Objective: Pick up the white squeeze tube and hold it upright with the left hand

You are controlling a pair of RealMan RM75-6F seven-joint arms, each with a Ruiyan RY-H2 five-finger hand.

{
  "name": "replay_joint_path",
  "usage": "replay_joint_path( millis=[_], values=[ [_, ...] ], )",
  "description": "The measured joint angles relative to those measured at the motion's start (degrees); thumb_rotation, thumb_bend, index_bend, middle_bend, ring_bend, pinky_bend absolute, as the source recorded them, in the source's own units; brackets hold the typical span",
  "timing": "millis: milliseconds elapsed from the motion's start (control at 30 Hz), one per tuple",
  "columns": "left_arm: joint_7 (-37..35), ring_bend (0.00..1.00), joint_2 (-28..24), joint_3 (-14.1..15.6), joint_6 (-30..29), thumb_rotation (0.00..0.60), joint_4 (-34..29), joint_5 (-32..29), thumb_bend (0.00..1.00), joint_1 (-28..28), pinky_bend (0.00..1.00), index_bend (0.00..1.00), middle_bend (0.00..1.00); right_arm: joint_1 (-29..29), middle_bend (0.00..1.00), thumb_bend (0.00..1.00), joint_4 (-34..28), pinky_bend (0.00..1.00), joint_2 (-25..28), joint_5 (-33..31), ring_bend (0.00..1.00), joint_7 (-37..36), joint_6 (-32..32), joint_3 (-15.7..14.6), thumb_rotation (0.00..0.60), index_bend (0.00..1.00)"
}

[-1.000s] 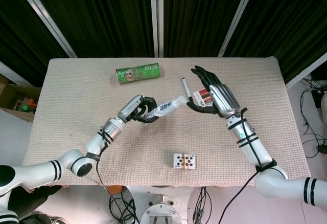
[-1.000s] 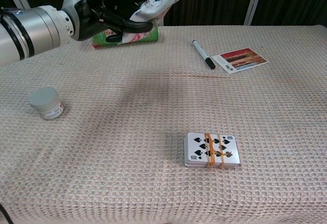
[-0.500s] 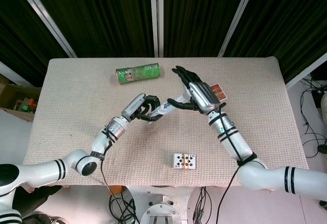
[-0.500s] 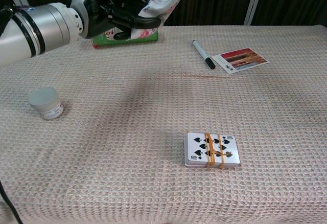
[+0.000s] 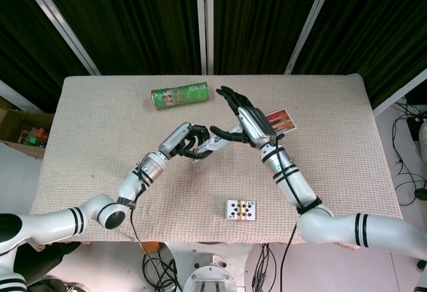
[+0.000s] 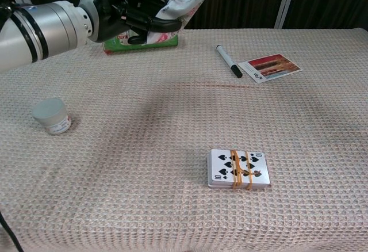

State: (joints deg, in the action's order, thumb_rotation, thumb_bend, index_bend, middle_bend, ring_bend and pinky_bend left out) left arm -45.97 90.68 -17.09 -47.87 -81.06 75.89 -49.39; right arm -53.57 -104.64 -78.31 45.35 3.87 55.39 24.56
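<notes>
Bright, even overhead light, both views sharp, with a soft shadow on the tablecloth (image 6: pixel 172 108) and a dark backdrop.

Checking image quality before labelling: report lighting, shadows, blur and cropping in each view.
Head view: even overhead light, sharp, dark curtains behind; the left hand and white squeeze tube are clear. Chest view: soft diffuse shadow on the table, no glare; the tube's top is cropped by the frame edge.

My left robot hand (image 5: pixel 189 140) is raised over the bench's middle, fingers curled tight. My right robot hand (image 5: pixel 248 120) hovers alongside, fingers spread.
</notes>
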Motion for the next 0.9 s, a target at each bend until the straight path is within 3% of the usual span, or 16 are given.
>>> replay_joint_path(
  millis=[333,900],
  values=[
    [-0.95,0.77,0.04,-0.03,0.12,0.600,-0.03,0.25,0.34,-0.24,0.90,0.80,0.84,-0.73,0.00,0.00,1.39,0.00,-1.73,0.13,0.00,-1.77,-1.07,-0.18,0.077,0.00],
    [-3.27,0.77,-0.23,-0.14,0.19,0.600,-0.56,0.66,0.34,-0.41,0.90,0.80,0.84,-0.17,0.00,0.00,3.74,0.00,-5.54,6.14,0.00,-7.61,-0.74,-0.08,0.079,0.00]
  ],
)
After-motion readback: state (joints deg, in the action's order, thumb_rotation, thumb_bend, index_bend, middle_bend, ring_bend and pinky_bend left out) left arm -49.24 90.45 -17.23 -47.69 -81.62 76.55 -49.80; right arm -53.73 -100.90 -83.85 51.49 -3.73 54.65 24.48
